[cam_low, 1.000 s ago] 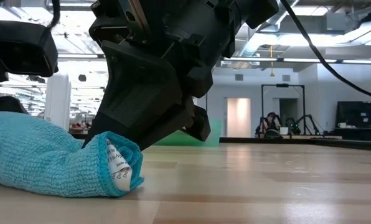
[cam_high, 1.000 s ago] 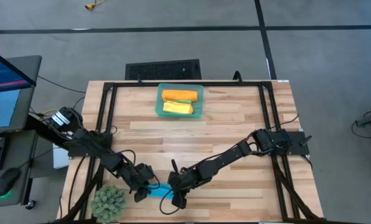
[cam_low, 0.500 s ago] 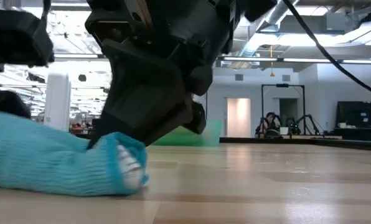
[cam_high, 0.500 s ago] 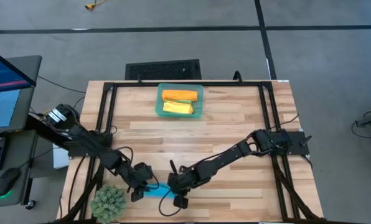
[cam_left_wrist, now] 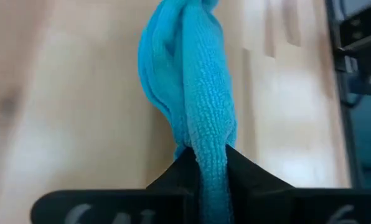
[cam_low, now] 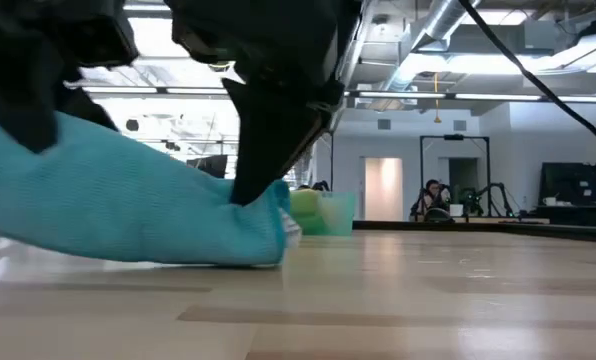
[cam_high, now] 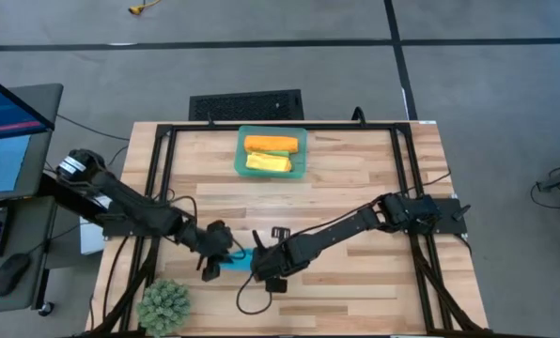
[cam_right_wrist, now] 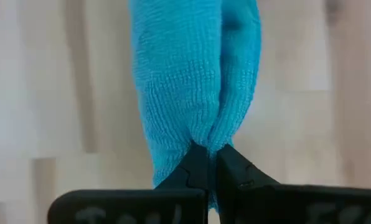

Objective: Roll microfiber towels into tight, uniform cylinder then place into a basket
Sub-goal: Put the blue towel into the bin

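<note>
Blue towel (cam_high: 241,260), rolled, sits at lower centre of the high view, clamped at opposite ends by left gripper (cam_high: 225,259) and right gripper (cam_high: 258,263); basket (cam_high: 241,153) stands at upper centre.

Bright blue microfiber towel (cam_left_wrist: 195,93) showing a nubby, looped, matt cloth weave. Pale planked wooden counter (cam_high: 355,188) looking smooth, faintly sheened. Matt black plastic fingers (cam_right_wrist: 235,177) pinching cloth. Translucent teal-green plastic basket (cam_high: 241,150) showing glossy walls.
</note>
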Controlling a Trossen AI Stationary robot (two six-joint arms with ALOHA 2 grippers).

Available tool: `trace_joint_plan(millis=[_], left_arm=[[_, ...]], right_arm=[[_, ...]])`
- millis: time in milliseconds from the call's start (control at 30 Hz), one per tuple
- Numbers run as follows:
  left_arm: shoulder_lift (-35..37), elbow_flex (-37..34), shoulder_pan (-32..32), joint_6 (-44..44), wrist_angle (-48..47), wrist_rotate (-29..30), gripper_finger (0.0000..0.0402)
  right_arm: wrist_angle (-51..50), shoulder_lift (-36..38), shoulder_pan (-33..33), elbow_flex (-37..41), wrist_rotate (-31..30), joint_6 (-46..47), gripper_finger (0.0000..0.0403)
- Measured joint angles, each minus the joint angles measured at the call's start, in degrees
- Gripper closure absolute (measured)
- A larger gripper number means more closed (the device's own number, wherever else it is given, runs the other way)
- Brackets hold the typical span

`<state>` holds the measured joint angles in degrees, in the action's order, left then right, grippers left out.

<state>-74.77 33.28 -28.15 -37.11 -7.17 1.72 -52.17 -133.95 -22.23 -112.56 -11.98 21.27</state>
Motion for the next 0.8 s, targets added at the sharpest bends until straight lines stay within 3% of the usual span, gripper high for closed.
trace_joint_plan(millis=[500, 800], left_arm=[[3.41, 0.9, 17.97, 20.59, -7.29, -1.45, 0.0383], [4.38, 9.08, 29.19, 39.73, -11.56, 5.46, 0.0382]], right_arm=[[-13.09, 2.75, 6.75, -2.87, -7.01, -6.39, 0.0384], [-15.23, 6.96, 14.37, -2.86, -15.08, -15.56, 0.0384]])
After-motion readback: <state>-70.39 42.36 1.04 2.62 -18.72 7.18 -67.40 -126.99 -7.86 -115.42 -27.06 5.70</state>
